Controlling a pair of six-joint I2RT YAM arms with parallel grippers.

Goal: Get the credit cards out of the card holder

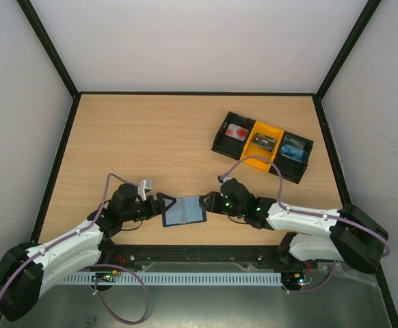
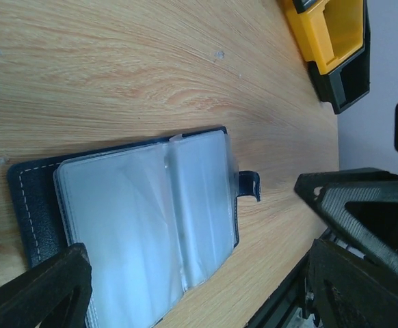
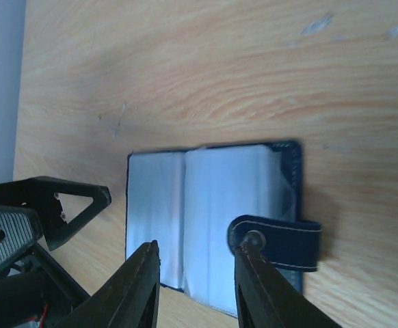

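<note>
While the left gripper [image 1: 163,208] has its 2 jaws spread wide, nothing is pinched between them. In the left wrist view, 1 finger covers a corner of the card holder [image 1: 184,212]. The other stands clear, beyond the little closing tab [image 3: 281,242].

The right gripper [image 3: 199,246] comes in from the opposite edge with its jaws part way apart. They are not clamped on anything that shows. 1 finger [image 3: 264,290] sits just beside the tab and hides part of it. Whether either tip presses on the holder cannot be told.

The holder lies open and flat on the wooden table [image 1: 151,137], between the 2 grippers near the front edge. Its pale pockets face up inside the navy cover.

Well apart from it, toward the far right, sits a black-and-yellow tray [image 1: 257,162] with 3 compartments. The pinkish-white card [image 1: 239,131] lies in the left one and a dark card [image 1: 262,141] in the yellow middle. Something blue [image 1: 293,148] lies in the right one. The right arm's lilac cable [image 1: 279,179] arcs across the tray's near edge.
</note>
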